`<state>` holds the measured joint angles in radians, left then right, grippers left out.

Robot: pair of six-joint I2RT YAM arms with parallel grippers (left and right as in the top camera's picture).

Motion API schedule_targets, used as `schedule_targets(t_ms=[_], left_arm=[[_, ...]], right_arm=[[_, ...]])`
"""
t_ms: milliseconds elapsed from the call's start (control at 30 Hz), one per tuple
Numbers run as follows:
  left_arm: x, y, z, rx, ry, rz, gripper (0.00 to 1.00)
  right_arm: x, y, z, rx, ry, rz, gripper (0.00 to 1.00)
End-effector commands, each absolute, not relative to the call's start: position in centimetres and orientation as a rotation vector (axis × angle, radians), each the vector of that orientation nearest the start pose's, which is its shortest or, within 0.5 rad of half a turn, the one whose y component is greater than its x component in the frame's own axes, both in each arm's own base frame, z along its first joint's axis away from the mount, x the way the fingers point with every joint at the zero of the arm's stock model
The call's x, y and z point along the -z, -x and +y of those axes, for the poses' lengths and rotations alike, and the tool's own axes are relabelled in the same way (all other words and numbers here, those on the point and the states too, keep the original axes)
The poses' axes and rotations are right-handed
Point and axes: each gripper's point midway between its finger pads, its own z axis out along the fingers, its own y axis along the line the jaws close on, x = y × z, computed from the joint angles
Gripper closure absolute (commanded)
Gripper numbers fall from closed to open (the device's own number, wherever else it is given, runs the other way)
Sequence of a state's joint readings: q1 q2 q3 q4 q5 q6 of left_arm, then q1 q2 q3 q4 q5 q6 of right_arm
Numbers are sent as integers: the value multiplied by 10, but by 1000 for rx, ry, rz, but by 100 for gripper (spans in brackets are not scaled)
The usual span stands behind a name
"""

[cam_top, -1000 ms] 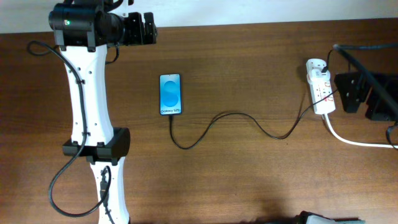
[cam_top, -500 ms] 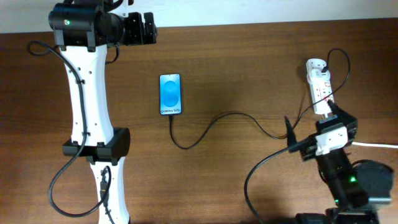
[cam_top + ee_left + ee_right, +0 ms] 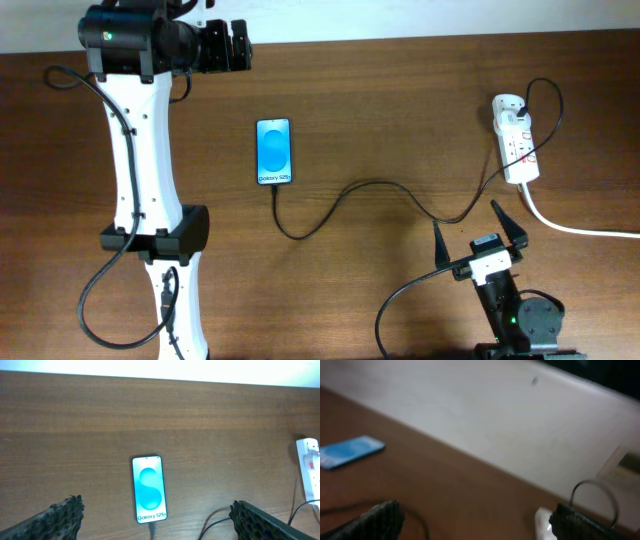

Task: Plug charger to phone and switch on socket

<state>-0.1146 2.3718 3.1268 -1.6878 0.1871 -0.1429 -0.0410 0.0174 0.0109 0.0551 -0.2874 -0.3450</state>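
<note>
- My right gripper [image 3: 474,238] hangs empty, fingers apart, clear of the socket [image 3: 515,145]; my left gripper [image 3: 238,46] is spread too.
- The charger [image 3: 380,183], limp and light, trails from phone [image 3: 274,151] to socket; best pinched at its stiffer plug end.

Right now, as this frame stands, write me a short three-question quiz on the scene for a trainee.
1. True or false: the charger reaches the bottom edge of the phone.
2. The right gripper is: A) shut on the charger; B) open, holding nothing; C) shut on the phone.
3. Fill in: in the overhead view, the socket lies near the picture's ___ edge.
Key: 1 true; 2 B; 3 right.
</note>
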Motion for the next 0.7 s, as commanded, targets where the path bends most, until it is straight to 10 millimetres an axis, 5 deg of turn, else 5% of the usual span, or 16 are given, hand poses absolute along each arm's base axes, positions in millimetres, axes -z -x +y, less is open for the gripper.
schedule_targets(t_ms=[0,600,667], left_arm=[[-329,-479,-86,348,-46,2475,1],[-329,-479,-86,348,-46,2475,1],[-318,-477,-77,273,-21,2529,1]], right_arm=[[-162,-241,40,40,444,1561,2],[-162,-241,40,4,409,1570,1],[-162,-241,40,4,408,1570,2]])
